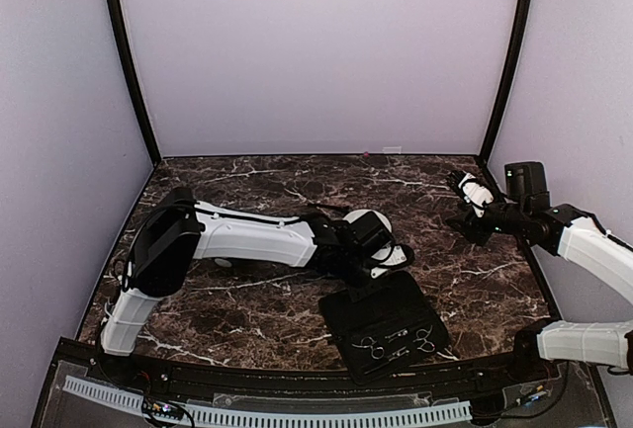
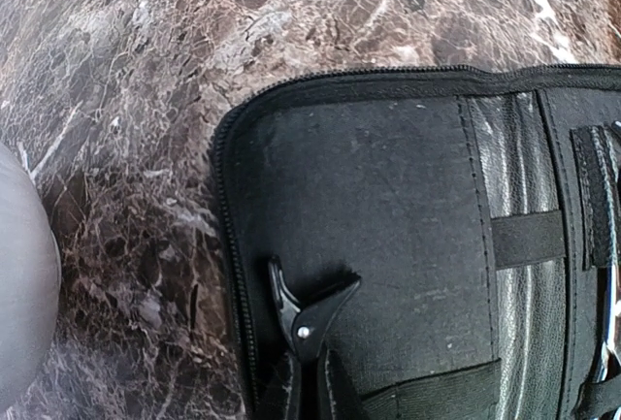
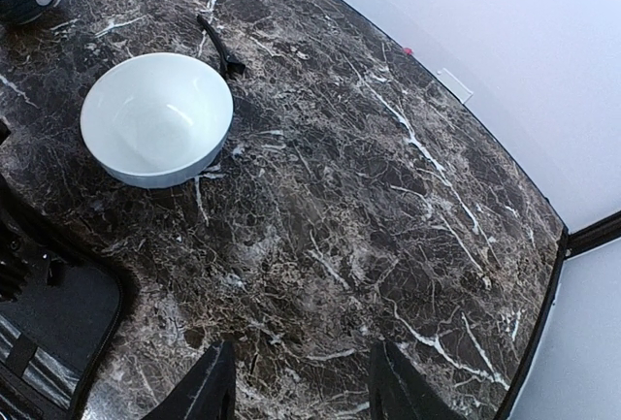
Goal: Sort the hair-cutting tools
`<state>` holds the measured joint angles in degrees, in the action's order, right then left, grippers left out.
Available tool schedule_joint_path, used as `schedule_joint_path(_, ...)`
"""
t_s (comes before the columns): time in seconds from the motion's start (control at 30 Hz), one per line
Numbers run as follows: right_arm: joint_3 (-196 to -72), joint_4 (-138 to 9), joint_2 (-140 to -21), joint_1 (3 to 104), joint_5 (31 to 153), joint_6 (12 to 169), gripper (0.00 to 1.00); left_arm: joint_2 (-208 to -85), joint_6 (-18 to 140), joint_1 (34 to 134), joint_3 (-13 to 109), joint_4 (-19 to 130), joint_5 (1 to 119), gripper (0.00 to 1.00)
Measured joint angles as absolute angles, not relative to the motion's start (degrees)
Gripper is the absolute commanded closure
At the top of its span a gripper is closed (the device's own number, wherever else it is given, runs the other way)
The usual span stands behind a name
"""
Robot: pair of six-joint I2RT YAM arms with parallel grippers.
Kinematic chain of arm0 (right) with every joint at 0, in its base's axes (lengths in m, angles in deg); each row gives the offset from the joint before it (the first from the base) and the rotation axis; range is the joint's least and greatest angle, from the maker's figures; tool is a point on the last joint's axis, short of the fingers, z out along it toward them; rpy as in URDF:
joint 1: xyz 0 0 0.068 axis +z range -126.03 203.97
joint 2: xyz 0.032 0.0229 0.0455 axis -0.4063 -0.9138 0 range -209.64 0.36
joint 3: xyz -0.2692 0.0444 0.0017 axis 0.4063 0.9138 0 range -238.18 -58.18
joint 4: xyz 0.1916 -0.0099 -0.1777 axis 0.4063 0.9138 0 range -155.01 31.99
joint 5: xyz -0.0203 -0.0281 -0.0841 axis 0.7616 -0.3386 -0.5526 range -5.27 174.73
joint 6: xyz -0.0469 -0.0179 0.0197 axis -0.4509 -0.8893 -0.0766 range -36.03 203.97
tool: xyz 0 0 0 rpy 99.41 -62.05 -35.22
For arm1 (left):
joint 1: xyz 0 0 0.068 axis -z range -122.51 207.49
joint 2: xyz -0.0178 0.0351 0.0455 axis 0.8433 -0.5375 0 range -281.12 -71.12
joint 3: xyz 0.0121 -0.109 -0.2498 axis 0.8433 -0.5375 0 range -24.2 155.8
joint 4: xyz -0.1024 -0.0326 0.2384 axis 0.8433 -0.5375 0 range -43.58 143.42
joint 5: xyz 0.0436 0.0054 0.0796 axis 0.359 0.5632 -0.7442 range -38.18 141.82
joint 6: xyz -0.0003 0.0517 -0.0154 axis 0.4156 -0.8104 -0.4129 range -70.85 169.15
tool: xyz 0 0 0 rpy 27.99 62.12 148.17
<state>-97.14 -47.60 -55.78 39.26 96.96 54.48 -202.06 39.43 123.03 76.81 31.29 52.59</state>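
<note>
Gripping a black clip point(image 2: 306, 308), left pincer point(image 2: 309, 381) just starting to open over the case point(image 2: 388, 207); right pincer point(image 3: 301, 386) partly open, empty.

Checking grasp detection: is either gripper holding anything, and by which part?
Left gripper pinches a black hair clip by its blade end; right gripper holds nothing.

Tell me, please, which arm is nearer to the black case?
Left. The left arm, holding a clip, reaches over the case's far edge; the right arm hangs well off, beyond its far-right corner.
</note>
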Motion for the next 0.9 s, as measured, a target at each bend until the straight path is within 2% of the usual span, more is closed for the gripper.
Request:
schedule_joint_path(0.57, -97.14, -47.38, -56.10, 39.26, 97.17, 54.48, 0.53, -199.54, 37.62, 123.81, 71.56, 35.82, 54.08, 0.92)
schedule_joint_path(0.9, -97.14, -47.18, -56.10, 39.26, 97.17, 54.48, 0.53, -199.57, 37.81, 123.77, 71.56, 35.29, 56.44, 0.77)
